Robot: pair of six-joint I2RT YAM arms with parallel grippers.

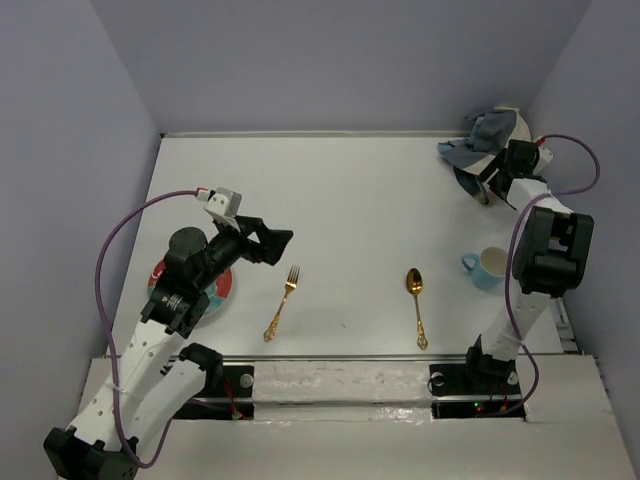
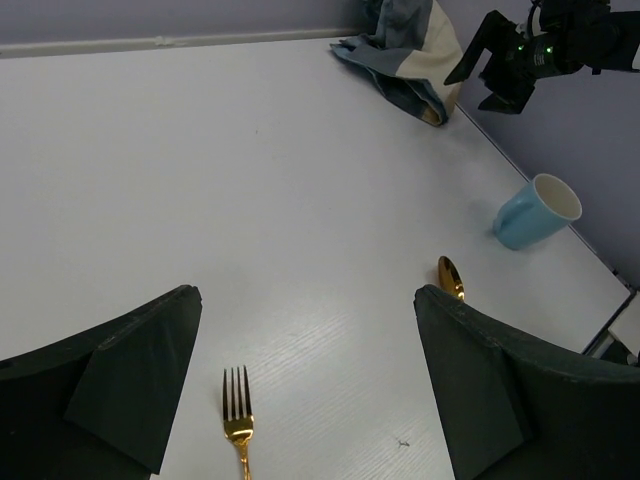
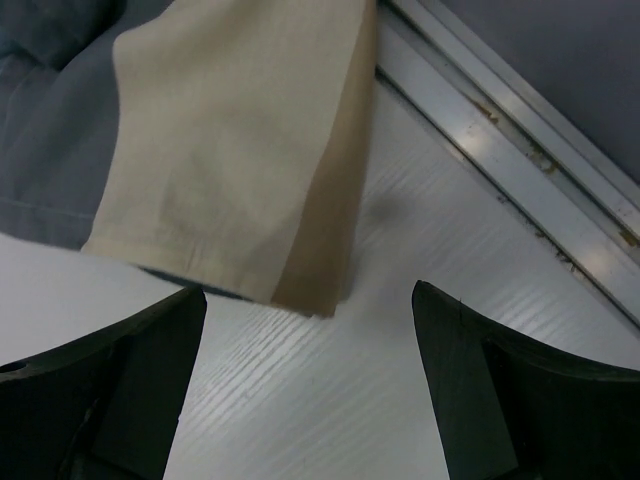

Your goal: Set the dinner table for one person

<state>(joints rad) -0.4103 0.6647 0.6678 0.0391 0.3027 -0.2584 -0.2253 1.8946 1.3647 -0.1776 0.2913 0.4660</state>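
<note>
On the white dinner table [image 1: 350, 200] lie a gold fork [image 1: 281, 303] and a gold spoon [image 1: 416, 300], handles toward the near edge. My left gripper [image 1: 275, 243] hovers open just left of the fork and holds nothing. In the left wrist view the fork [image 2: 237, 425] shows between the spread fingers and the spoon [image 2: 450, 277] peeks past the right one. My right gripper [image 1: 482, 188] hangs open at the far right corner over the crumpled blue, grey and beige placemat [image 1: 485, 140]. In the right wrist view the placemat's beige edge [image 3: 220, 130] lies just ahead of the open jaws.
A light blue mug [image 1: 487, 267] stands upright by the right edge, beside my right arm. A red and teal plate [image 1: 224, 286] sits partly hidden under my left arm. The table's raised metal rim [image 3: 500, 130] runs close to the right gripper.
</note>
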